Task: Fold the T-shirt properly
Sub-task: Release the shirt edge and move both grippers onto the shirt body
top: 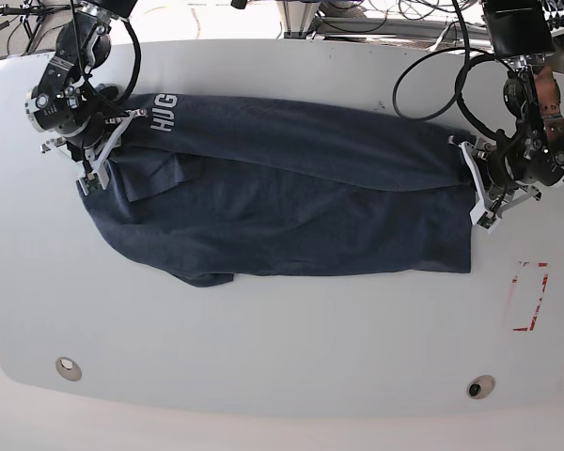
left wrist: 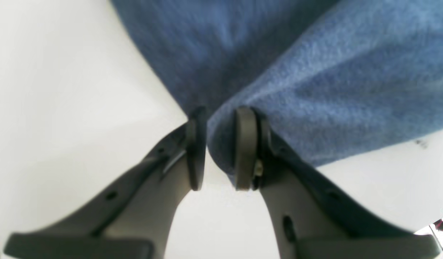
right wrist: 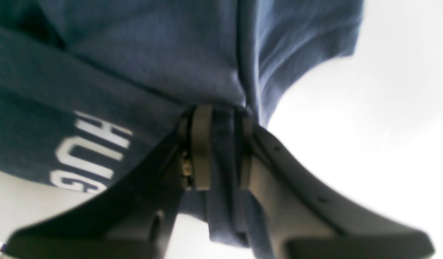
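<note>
Dark grey plastic fingers of my left gripper [left wrist: 221, 147] fill the left wrist view, pads pinched on a rounded fold of the dark navy heathered cotton T-shirt [left wrist: 315, 90], a small gap left where the cloth bulges between them. Right gripper [right wrist: 221, 147] is letting go in its own wrist view: jaws opening on a bunched vertical pleat of shirt fabric, the tail of it hanging down between the fingers, white block lettering [right wrist: 88, 154] just to the side. So only the left is still grasping cloth, the right is releasing. From the base view the T-shirt [top: 291, 202] lies spread sideways across the white tabletop [top: 282, 357], upper long edge doubled over toward the middle as a band running its full width, lettering [top: 164, 100] showing at the end by the right gripper [top: 101, 155]. Left gripper [top: 479, 188] holds the opposite end at the shirt's edge. My read: I'm mid lengthwise fold, left arm holding one end of the folded band, right letting go of the other, fold only partly laid. A lump of fabric, probably a sleeve, bunches just under the right gripper. Next move needs the right gripper closing on the shirt again while the left keeps its hold. Risk is uneven pull skewing the band or dragging the lower layer.
</note>
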Controlling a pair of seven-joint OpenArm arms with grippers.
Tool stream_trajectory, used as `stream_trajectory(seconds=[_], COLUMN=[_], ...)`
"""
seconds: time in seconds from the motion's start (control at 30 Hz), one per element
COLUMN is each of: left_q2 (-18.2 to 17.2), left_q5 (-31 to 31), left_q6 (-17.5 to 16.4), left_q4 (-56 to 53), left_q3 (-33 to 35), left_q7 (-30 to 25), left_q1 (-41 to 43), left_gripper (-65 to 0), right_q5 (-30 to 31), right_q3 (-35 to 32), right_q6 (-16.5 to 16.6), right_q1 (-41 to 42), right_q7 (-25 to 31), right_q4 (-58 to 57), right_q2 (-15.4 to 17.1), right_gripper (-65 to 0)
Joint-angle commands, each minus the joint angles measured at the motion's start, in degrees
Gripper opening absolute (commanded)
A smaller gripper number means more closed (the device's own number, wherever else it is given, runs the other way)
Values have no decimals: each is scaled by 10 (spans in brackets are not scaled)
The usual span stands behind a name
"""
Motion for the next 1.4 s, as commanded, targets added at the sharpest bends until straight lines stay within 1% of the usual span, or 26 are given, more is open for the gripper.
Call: stream_trajectory(seconds=[0.0, 0.03, 0.07, 0.17, 0.27, 0.33, 0.47, 0.6, 0.7, 0.83, 1.0, 1.13, 1.27, 1.33, 1.37], left_q2=[-6, -6, -5, -5, -4, -4, -4, -4, -5, -6, -6, -6, -7, -8, -8], left_q5=[-2, -2, -2, -2, -3, -3, -4, -3, 0, -1, -1, -1, -1, 0, 1], left_q6=[1, 1, 1, 1, 1, 1, -6, -43, -44, -44, -44, -44, -44, -44, -44], left_q4=[39, 46, 57, 71, 74, 74, 82, 83, 82, 82, 83, 82, 82, 81, 81], left_q3=[-6, -6, -7, -8, -9, -10, -10, -12, -17, -28, -37, -38, -38, -38, -38], left_q7=[12, 15, 20, 25, 25, 25, 25, 25, 25, 25, 25, 25, 25, 25, 25], left_q1=[-16, -19, -22, -25, -26, -27, -26, -24, -23, -17, -15, -15, -15, -15, -15], left_gripper=[-542, -542, -542, -542, -542, -542, -542, -542, -542, -542, -542, -542, -542, -542, -542], right_q5=[9, 9, 7, -2, -11, -18, -21, -21, -22, -26, -27, -27, -27, -27, -27], right_q3=[3, 3, 3, 2, 2, 1, -9, -51, -76, -85, -87, -87, -87, -87, -87], right_q6=[-1, -1, -1, -1, -1, -1, -1, -1, -1, -1, -1, -1, -1, -1, -1], right_q1=[27, 33, 45, 64, 84, 95, 109, 112, 112, 112, 112, 112, 113, 113, 113], right_q7=[-18, -20, -21, -21, -18, -12, -10, -9, -9, -8, 13, 38, 42, 43, 44], right_q4=[19, 19, 17, -6, -33, -51, -80, -88, -88, -92, -119, -141, -153, -156, -157], right_q2=[4, 4, 3, -4, -14, -15, -18, -19, -30, -41, -55, -57, -57, -56, -56], right_gripper=[-407, -371, -303, -151, -44, -22, -41, -90, -125, -144, -147, -147, -151, -173, -200])
